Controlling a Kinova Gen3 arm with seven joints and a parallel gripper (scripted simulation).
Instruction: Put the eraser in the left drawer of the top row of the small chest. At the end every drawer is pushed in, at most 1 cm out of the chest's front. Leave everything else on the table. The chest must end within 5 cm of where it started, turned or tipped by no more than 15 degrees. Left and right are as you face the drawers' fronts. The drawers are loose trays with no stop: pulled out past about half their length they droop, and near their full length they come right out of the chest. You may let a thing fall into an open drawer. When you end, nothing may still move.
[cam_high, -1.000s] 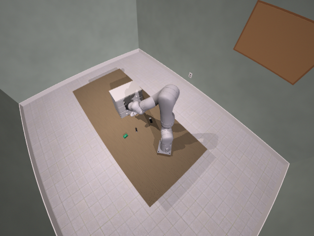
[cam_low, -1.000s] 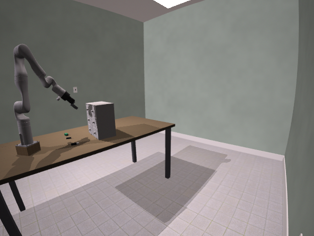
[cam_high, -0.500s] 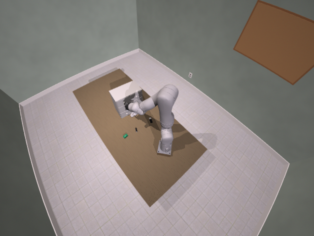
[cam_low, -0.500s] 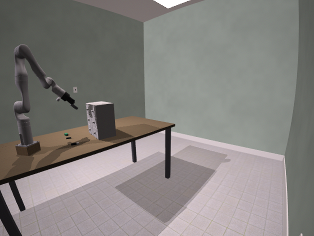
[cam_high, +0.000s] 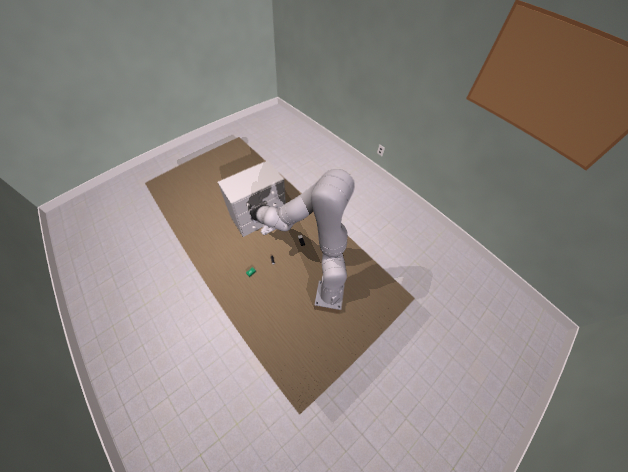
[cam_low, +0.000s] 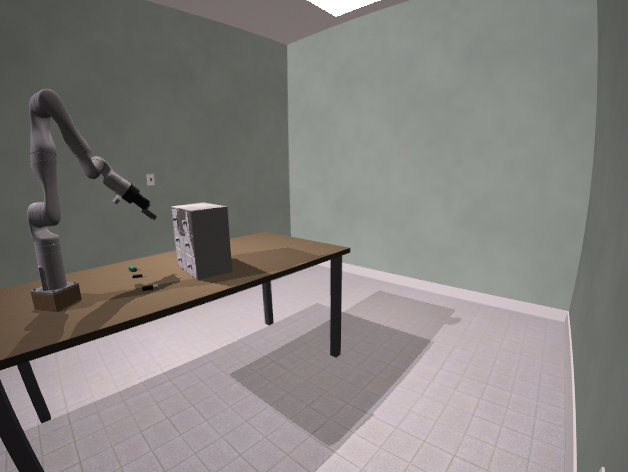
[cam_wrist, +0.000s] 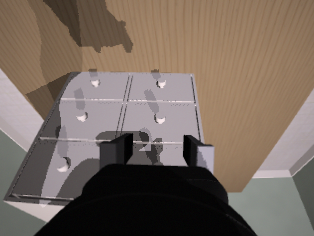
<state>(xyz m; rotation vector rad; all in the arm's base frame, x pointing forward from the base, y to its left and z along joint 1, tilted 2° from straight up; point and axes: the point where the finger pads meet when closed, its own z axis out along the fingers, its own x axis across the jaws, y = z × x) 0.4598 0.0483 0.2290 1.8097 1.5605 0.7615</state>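
Jaws stand spread wide with nothing between them, just in front of a small pale-grey chest of 6 drawers (cam_low: 205, 238), level with its top row and not touching it in the exterior view. From the wrist, the 2 dark fingers frame a small knob on the chest's front (cam_wrist: 125, 112), in the row nearest the camera. All 6 drawer fronts look flush with one another, 3 rows of 2.

The chest stands upright on the brown wooden worktop (cam_low: 284, 251). A small green rectangular block (cam_high: 250, 272), seemingly the eraser, lies on the worktop well out from the chest's drawer side. Between it and the chest lies a tiny black piece (cam_high: 272, 259), too small to name. A black stick with a pale end (cam_high: 301, 240) lies nearer the chest's front, in the arm's shadow.

The pale-grey jointed arm (cam_low: 43, 152) reaches toward the chest from a square base (cam_low: 71, 296), farther from the chest than all 3 small things.
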